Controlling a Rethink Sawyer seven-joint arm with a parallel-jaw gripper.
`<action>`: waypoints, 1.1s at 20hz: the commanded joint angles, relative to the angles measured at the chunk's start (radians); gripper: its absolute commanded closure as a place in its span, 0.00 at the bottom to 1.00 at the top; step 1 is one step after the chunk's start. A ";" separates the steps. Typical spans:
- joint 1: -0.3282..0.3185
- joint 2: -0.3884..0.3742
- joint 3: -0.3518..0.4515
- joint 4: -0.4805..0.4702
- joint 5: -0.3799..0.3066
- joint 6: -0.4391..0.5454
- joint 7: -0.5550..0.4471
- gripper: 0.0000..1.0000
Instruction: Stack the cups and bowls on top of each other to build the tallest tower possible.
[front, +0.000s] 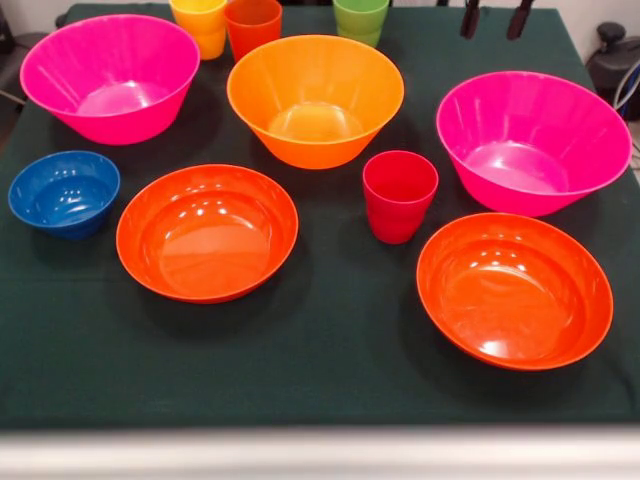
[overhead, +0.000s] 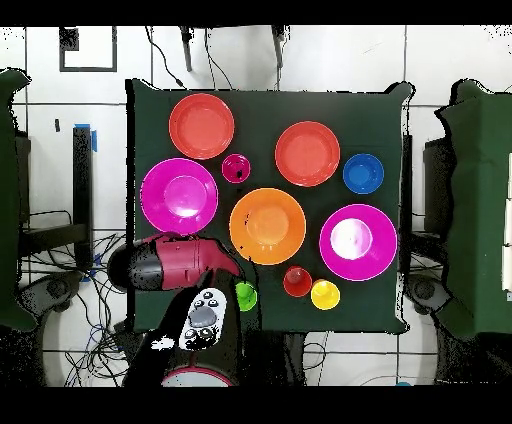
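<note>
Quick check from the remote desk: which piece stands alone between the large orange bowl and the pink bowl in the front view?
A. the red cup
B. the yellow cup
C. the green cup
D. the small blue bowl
A. The red cup stands upright by itself on the cloth, in front of the gap between the large orange bowl and the pink bowl, touching neither.

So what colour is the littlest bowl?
Blue: the small bowl shows best in the front view.
</note>
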 joint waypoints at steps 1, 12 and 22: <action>0.003 0.017 0.029 0.058 -0.026 -0.103 0.166 0.00; -0.106 -0.060 0.067 0.005 -0.042 0.023 0.047 0.00; -0.191 -0.002 0.089 -0.155 -0.050 0.129 -0.009 0.00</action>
